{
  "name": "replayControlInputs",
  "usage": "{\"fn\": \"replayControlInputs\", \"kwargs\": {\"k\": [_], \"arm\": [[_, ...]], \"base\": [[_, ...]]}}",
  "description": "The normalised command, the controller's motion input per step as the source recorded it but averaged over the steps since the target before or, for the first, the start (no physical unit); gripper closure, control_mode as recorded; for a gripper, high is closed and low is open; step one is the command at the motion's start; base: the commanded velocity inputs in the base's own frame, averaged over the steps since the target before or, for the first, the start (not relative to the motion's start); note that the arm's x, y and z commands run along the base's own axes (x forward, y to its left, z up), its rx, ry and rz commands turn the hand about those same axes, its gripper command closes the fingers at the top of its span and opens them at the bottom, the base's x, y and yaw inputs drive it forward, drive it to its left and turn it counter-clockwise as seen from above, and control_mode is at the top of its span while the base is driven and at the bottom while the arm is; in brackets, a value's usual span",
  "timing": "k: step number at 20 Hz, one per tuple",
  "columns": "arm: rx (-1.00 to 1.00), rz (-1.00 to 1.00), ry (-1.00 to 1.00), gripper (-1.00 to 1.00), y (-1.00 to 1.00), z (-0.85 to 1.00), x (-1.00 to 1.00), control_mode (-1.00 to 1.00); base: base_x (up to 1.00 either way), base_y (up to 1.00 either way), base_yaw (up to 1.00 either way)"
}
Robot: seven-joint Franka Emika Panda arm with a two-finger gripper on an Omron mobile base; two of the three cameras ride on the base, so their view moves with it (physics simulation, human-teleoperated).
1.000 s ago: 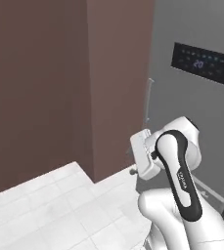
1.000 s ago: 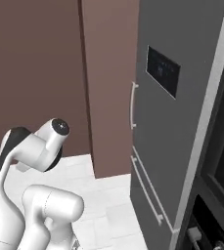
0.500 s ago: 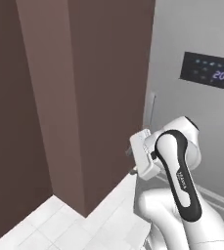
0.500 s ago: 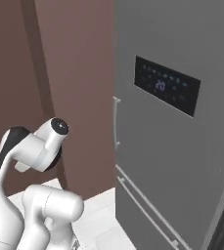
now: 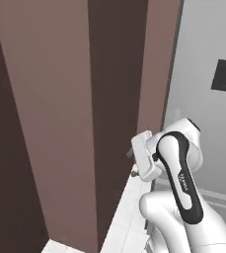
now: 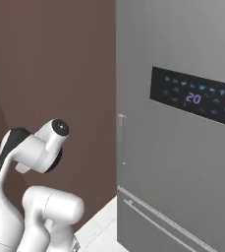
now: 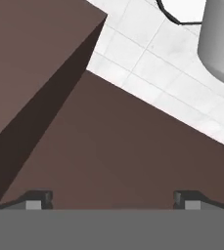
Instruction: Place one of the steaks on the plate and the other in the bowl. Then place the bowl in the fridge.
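A tall brown wall [image 5: 80, 113] fills the left, its dark side close below the empty claw [image 7: 112, 197], whose two dark tips stand wide apart. Beside the wall, the white robot arm [image 5: 176, 168] stays folded over a pale tiled floor [image 7: 147, 53]. At right stands the grey fridge [image 6: 182, 162], door shut, its handle [image 6: 121, 140] upright and its dark display panel [image 6: 195, 96] lit.

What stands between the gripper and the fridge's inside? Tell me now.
The fridge's own door: it stands shut. The open, empty gripper faces the brown wall beside it.
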Motion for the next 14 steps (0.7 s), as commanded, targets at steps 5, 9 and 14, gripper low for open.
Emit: {"fn": "replayControlInputs", "kwargs": {"k": [5, 9, 14], "arm": [[0.00, 0.00, 0.00, -1.00, 0.00, 0.00, 0.00, 1.00], [0.00, 0.00, 0.00, -1.00, 0.00, 0.00, 0.00, 1.00], [0.00, 0.00, 0.00, -1.00, 0.00, 0.00, 0.00, 1.00]], "base": [[0.08, 0.68, -0.43], [-0.13, -0.19, -0.40], [-0.21, -0.20, -0.42]]}}
